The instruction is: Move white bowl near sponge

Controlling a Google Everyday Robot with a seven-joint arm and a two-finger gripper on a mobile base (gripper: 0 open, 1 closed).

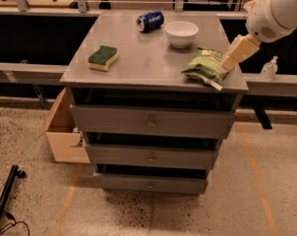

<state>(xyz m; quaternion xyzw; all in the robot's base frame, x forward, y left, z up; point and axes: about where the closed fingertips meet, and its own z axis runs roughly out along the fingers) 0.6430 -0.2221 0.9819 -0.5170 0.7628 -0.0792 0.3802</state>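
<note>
The white bowl (181, 32) stands upright at the back right of the grey cabinet top (148, 58). The sponge (102, 57), green on top and yellow below, lies at the left side of the top, well apart from the bowl. My gripper (236, 54) hangs from the white arm at the right edge of the cabinet, just above the right end of the green snack bag (205, 67), to the front right of the bowl. It holds nothing that I can see.
A blue soda can (150, 20) lies on its side at the back, left of the bowl. The cabinet has three drawers. An open cardboard box (65, 132) sits on the floor at its left. A clear bottle (269, 68) stands on the right ledge.
</note>
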